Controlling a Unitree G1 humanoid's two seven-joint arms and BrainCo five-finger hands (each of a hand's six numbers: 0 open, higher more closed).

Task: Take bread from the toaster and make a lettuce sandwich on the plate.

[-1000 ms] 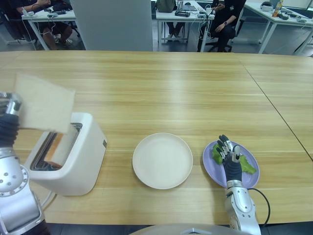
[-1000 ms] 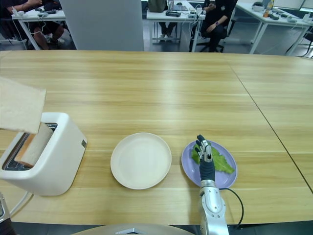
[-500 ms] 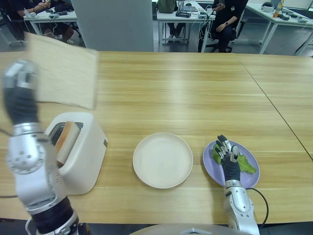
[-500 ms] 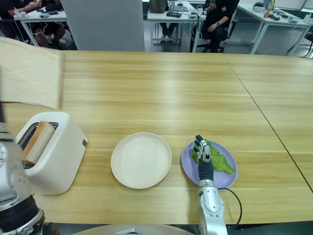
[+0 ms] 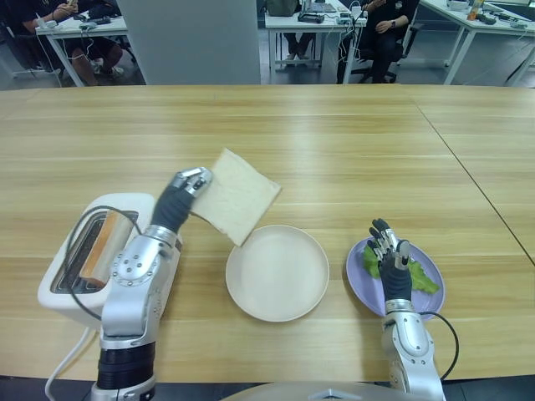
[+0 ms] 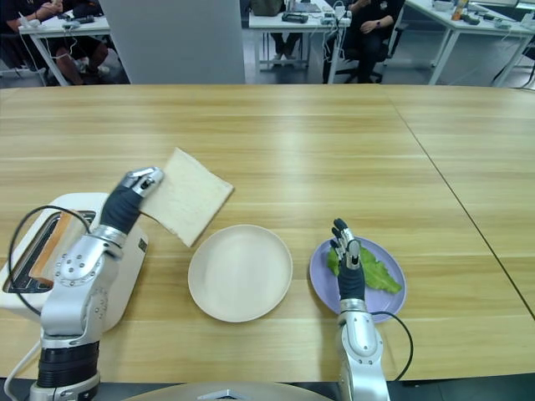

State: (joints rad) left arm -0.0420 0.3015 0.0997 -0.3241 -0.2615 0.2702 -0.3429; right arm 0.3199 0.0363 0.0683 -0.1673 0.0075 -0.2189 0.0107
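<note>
While pinching bread [image 5: 238,196] by its edge with left robot hand [image 5: 188,182], ten o'clock of plate [image 5: 277,272], might drop it short.

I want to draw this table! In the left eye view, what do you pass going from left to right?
First the toaster → left hand → slice of bread it holds → cream plate → purple plate with lettuce.

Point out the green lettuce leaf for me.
The green lettuce leaf lies on the small purple plate, to the right of the round cream plate, with the right hand over its left part.
</note>
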